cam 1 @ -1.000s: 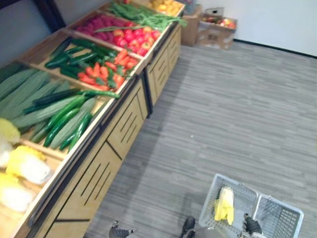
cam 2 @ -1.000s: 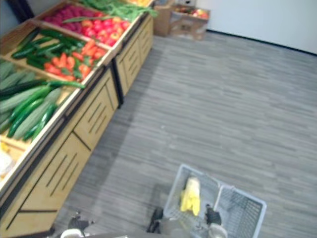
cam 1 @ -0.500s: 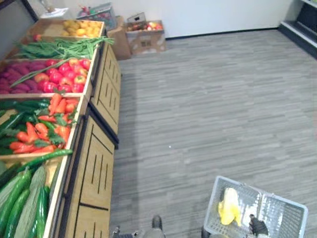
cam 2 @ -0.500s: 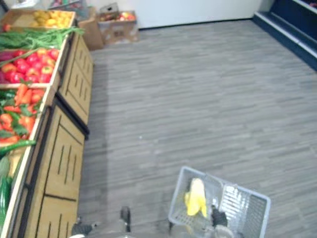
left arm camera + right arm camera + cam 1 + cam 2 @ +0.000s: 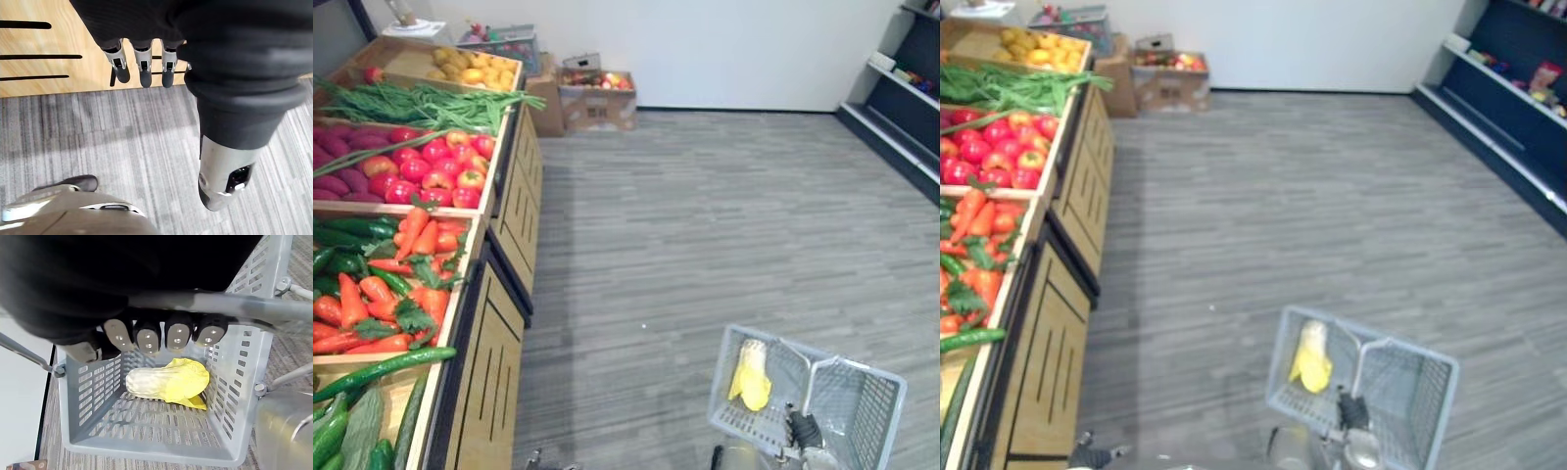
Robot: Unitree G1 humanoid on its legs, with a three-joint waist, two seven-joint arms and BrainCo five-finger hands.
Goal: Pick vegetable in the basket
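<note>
A grey plastic basket (image 5: 864, 416) hangs low at my right side, over the grey floor. One pale yellow cabbage (image 5: 749, 376) lies in its left half, also seen on the basket's bottom in the right wrist view (image 5: 167, 382). My right hand (image 5: 161, 337) is shut on the basket's grey handle (image 5: 257, 309), with the fingers curled round the bar. That hand (image 5: 803, 429) shows as a dark fist above the basket's middle. My left hand (image 5: 142, 63) hangs beside the wooden cabinet front with straight fingers and holds nothing.
A wooden produce stand runs along the left: carrots (image 5: 382, 284), cucumbers (image 5: 374, 368), red round vegetables (image 5: 431, 166), green beans (image 5: 411, 98), yellow fruit (image 5: 470, 64). Cardboard boxes (image 5: 597, 93) stand by the back wall. Dark shelves (image 5: 1518, 88) line the right side.
The camera has swung round, so the stand now lies along the left edge and the far wall shows. The basket with the cabbage stays in my right hand.
</note>
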